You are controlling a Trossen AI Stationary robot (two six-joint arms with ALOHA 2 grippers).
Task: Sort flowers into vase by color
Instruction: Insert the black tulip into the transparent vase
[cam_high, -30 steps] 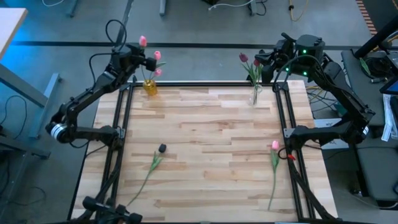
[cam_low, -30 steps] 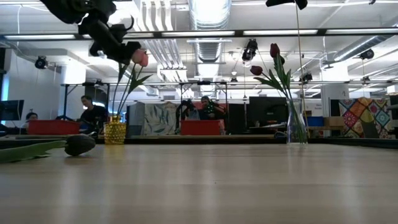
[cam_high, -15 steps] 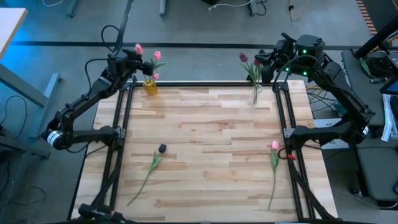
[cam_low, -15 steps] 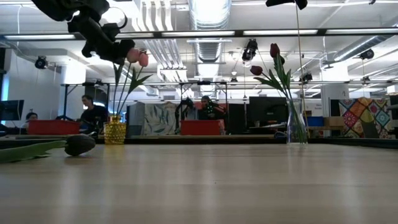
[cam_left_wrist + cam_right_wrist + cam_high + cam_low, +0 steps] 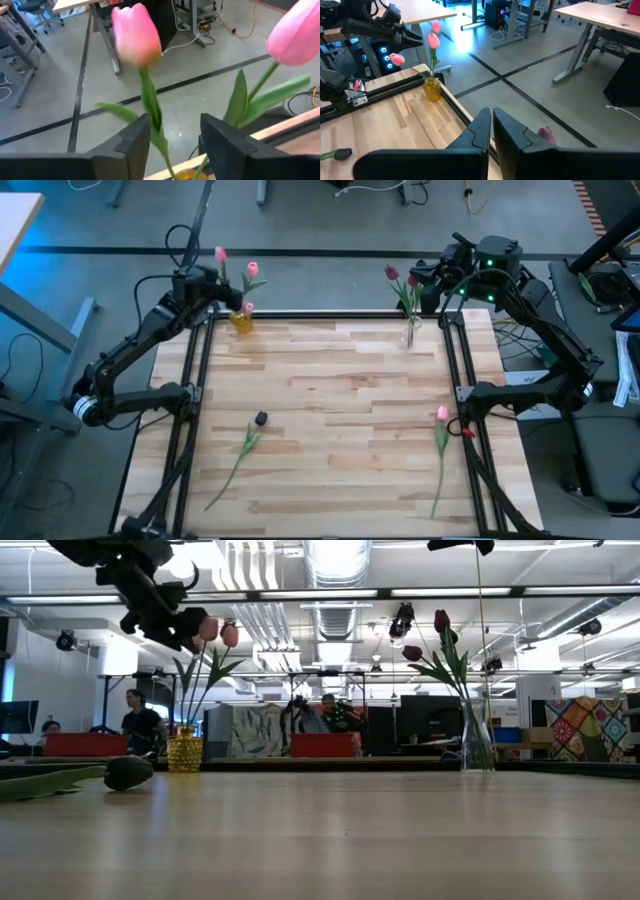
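Note:
A yellow vase [image 5: 241, 320] at the table's far left holds three pink tulips [image 5: 253, 270]. My left gripper [image 5: 172, 135] is open beside them, with the stem [image 5: 149, 100] of one pink tulip [image 5: 135, 35] between its fingers. A clear vase [image 5: 409, 332] at the far right holds two maroon tulips [image 5: 441, 621]. My right gripper [image 5: 491, 125] is shut and holds nothing, raised beside that vase. A black tulip [image 5: 261, 418] and a pink tulip [image 5: 441, 413] lie flat on the table. My left gripper has its open fingers on either side of the pink tulip's stem [image 5: 152, 117], level with the leaves and below the head. The stem runs close beside one finger [image 5: 135, 140]; I cannot tell whether they touch. The tulip stands upright in the yellow vase.
Black frame rails [image 5: 195, 400] run along the table's left, right and far sides. The wooden tabletop [image 5: 340, 380] between the vases and the lying tulips is bare. People sit at desks [image 5: 140, 725] in the room beyond the far edge.
My left gripper has opened and let go of the pink tulip's stem. It has drawn back a little toward the table's left edge. The tulip stays standing in the yellow vase, its head shifted slightly left.

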